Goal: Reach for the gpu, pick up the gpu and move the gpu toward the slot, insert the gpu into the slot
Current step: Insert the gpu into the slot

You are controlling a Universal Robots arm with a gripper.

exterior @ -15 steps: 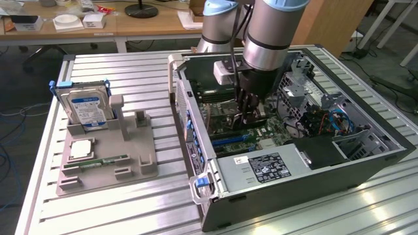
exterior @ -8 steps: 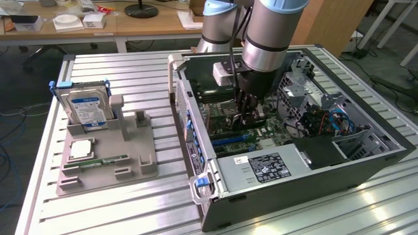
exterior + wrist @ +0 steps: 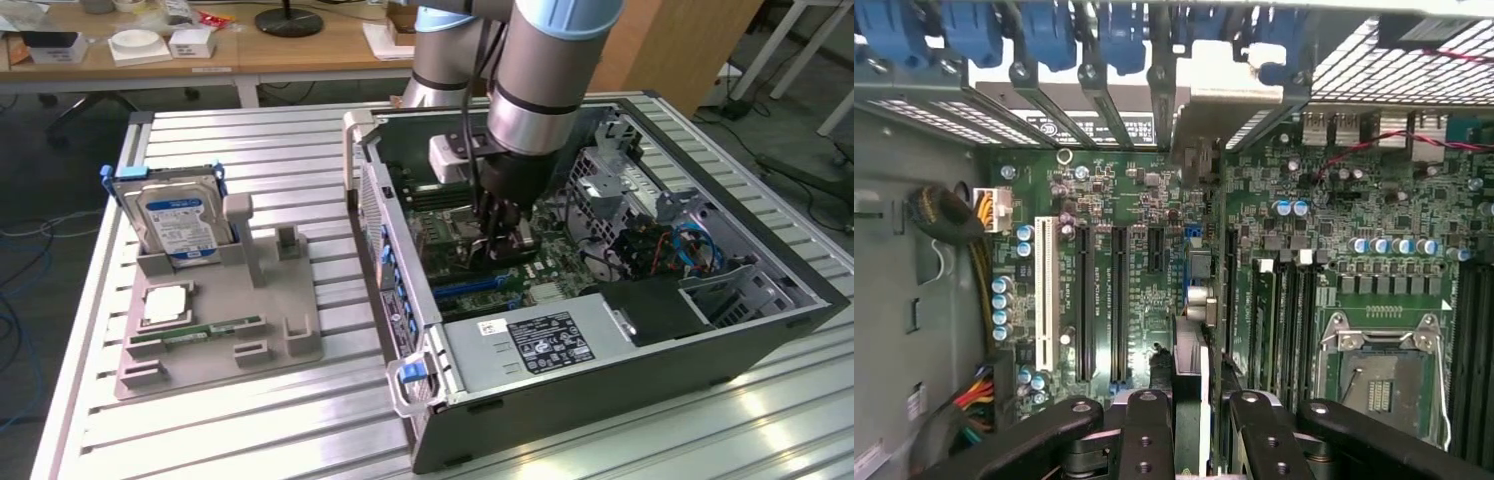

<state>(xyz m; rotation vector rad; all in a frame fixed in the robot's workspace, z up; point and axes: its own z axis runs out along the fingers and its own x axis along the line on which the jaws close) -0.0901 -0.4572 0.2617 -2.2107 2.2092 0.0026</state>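
My gripper (image 3: pixel 499 238) reaches down inside the open computer case (image 3: pixel 747 330), over the motherboard. It is shut on the gpu (image 3: pixel 1192 340), a thin black card seen edge-on between the fingers (image 3: pixel 1146 430). The card's silver end bracket (image 3: pixel 1229 110) lies against the case's rear wall. In the exterior view the gpu (image 3: pixel 502 252) hangs upright under the gripper. The blue slot (image 3: pixel 467 287) runs along the board directly below the card, and a bit of its blue (image 3: pixel 1194 232) shows beside the card. Whether the card's edge sits in the slot I cannot tell.
Black memory connectors (image 3: pixel 1279 320) and the square silver processor socket (image 3: pixel 1384 375) lie beside the card. The power supply (image 3: pixel 534 345) fills the case's near corner. On the exterior view's left, a grey fixture (image 3: pixel 214 340) holds a hard drive (image 3: pixel 174 215) and a green memory stick (image 3: pixel 200 329).
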